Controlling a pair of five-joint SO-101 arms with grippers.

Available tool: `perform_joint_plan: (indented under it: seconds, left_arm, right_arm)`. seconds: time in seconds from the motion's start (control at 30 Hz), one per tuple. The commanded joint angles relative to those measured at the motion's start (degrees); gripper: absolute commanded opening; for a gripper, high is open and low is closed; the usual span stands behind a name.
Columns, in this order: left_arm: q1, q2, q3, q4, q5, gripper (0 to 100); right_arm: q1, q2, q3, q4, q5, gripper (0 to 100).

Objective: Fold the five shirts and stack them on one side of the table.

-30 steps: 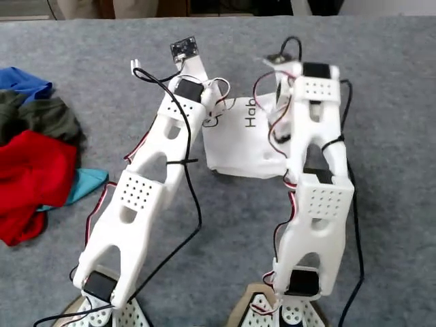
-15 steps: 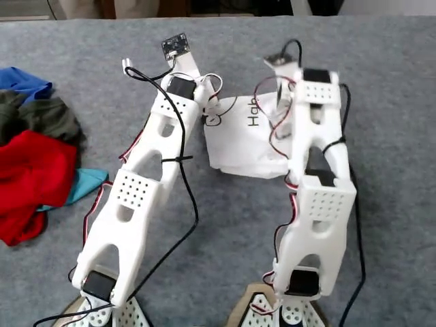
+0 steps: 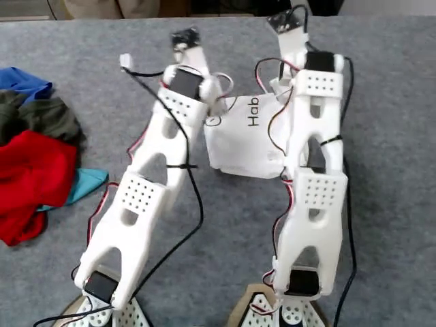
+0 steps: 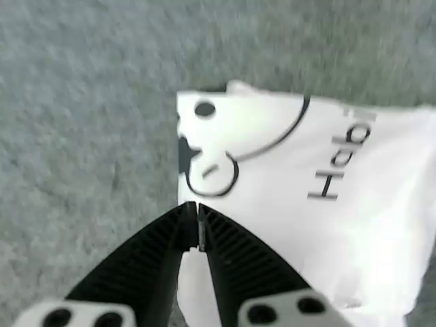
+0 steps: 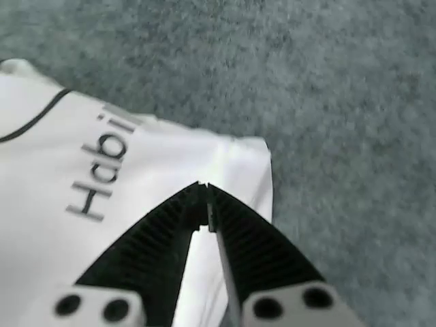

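At upper centre, my left tool [image 4: 197,221] and right tool [image 5: 206,204], jaws together, hang over opposite edges of the white shirt [image 3: 245,139], probably to square its fold.

Folded white shirt [image 3: 240,146]; crumpled shirt pile [image 3: 35,167]

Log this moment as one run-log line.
left gripper: shut, at edge of white shirt | right gripper: shut, at its opposite edge | other shirts: heaped unfolded, apart from it

White shirt [image 3: 240,148], black line print
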Motion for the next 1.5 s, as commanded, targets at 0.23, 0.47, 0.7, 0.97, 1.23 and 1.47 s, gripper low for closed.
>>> perform_joint_plan:
  seconds: [0.23, 0.47, 0.7, 0.97, 1.23, 1.47]
  left_arm:
    - [3.6, -3.2, 16.4, 0.7, -0.7, 2]
    - [4.1, -2.9, 17.6, 0.4, -0.8, 2]
    - [3.2, -3.6, 11.8, 0.6, -2.0, 2]
    - [-4.0, -8.9, 1.1, -1.1, -2.9, 2]
    - [-6.8, -5.0, 6.6, -15.9, -2.6, 3]
    - [-5.2, -1.6, 8.4, -17.7, -2.7, 15]
  right_arm:
    - [3.9, 15.5, -19.4, -3.5, 0.7, 0.5]
    - [3.6, 18.3, -25.5, 0.3, 0.7, 0.5]
    - [2.2, 16.8, -35.9, 7.7, 0.7, 0.5]
    - [2.3, 4.8, -35.9, 18.1, 0.8, 0.5]
    - [5.0, -10.0, -21.1, 22.6, 1.9, 0.5]
    - [6.2, -34.0, 19.5, 21.0, 1.2, 0.5]
